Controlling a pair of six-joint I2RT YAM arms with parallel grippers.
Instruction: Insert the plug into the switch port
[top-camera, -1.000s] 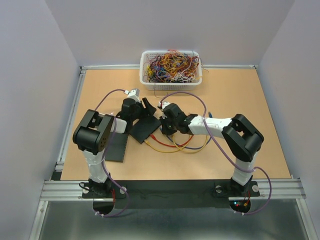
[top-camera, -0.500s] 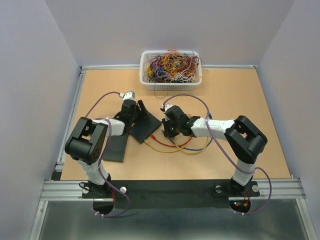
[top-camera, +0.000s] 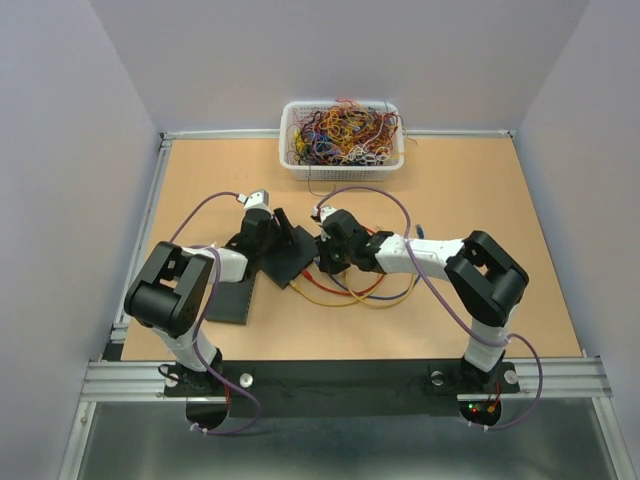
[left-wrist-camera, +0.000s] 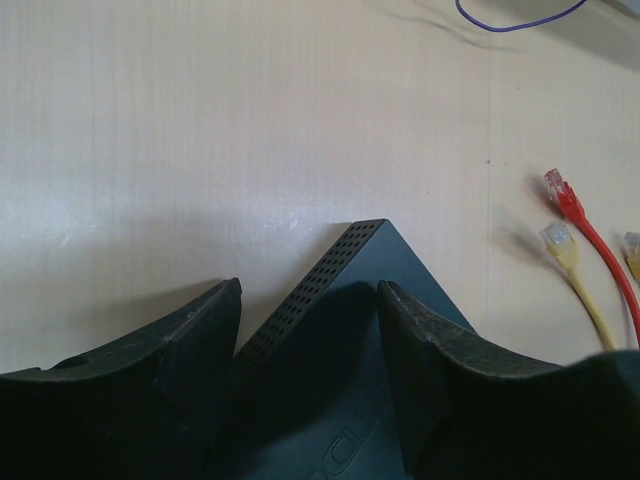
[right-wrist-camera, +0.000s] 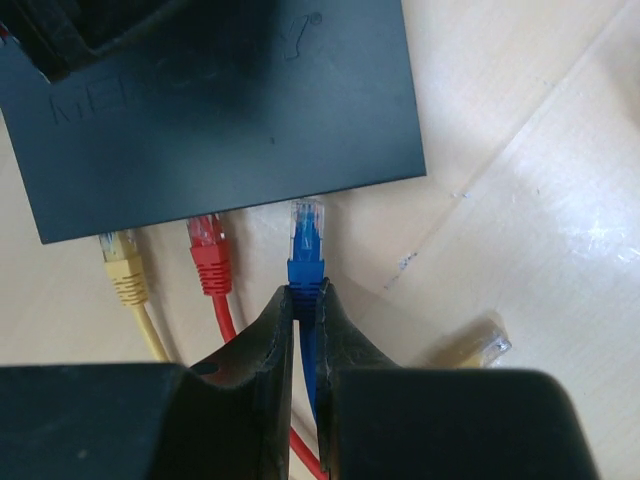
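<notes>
Where the right gripper (right-wrist-camera: 305, 297) pinches it, the plug (right-wrist-camera: 306, 238) is blue, clear-tipped.

Two switches (right-wrist-camera: 220, 110), one basket (top-camera: 289, 165), two blue plugs (right-wrist-camera: 306, 245) (plus one red (right-wrist-camera: 209, 250), two yellow (right-wrist-camera: 120, 262)).

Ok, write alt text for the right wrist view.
The right pincer is shut on the rear of the blue plug, its tip pointing at the edge of the black switch, close by. A red plug and a yellow plug lie left of it along that edge.
</notes>
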